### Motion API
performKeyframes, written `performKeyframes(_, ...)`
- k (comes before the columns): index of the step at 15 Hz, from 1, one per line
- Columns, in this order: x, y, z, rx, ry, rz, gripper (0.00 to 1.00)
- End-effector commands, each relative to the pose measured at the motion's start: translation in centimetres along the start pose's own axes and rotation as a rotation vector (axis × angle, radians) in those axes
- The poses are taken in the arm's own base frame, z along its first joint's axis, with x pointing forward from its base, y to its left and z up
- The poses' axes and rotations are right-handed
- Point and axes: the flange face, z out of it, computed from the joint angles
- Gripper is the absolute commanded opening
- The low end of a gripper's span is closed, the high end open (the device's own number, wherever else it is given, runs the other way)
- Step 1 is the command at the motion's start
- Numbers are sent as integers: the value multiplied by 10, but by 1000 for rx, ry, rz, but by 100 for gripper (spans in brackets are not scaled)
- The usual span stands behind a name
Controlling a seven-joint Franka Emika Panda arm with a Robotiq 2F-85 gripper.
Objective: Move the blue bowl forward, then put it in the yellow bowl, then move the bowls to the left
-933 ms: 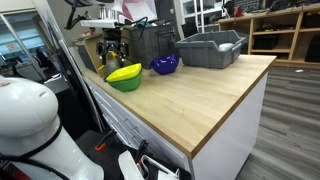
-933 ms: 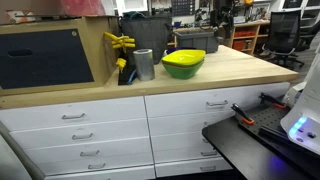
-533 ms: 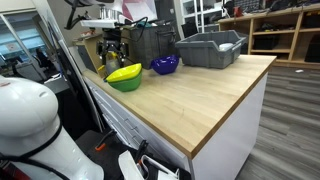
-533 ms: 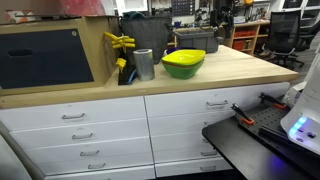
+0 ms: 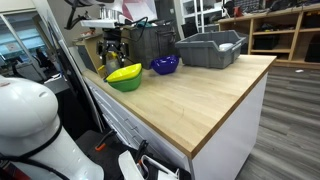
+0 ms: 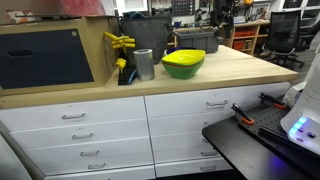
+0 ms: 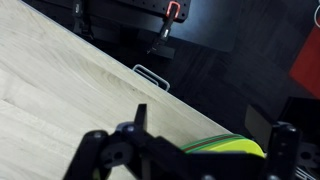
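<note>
The gripper (image 7: 190, 158) enters the wrist view from the bottom edge, jaws spread wide and empty. Its dark fingers (image 7: 283, 150) stand far apart at either side, tilted over the tabletop. In an exterior view, a white arm (image 5: 25, 115) link fills the near corner.

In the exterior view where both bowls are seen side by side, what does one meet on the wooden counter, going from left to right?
yellow bowl → blue bowl → grey plastic bin
</note>
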Motion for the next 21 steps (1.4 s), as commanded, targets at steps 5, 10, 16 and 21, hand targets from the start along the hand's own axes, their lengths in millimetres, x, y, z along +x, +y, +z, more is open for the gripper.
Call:
performKeyframes(5, 31, 8, -13, -11, 12, -12, 100)
performKeyframes(10, 60, 15, -10, -24, 22, -9, 100)
performKeyframes(16, 104, 33, -8, -90, 103, -10, 100)
performKeyframes(21, 140, 57, -11, -122, 175, 28, 100)
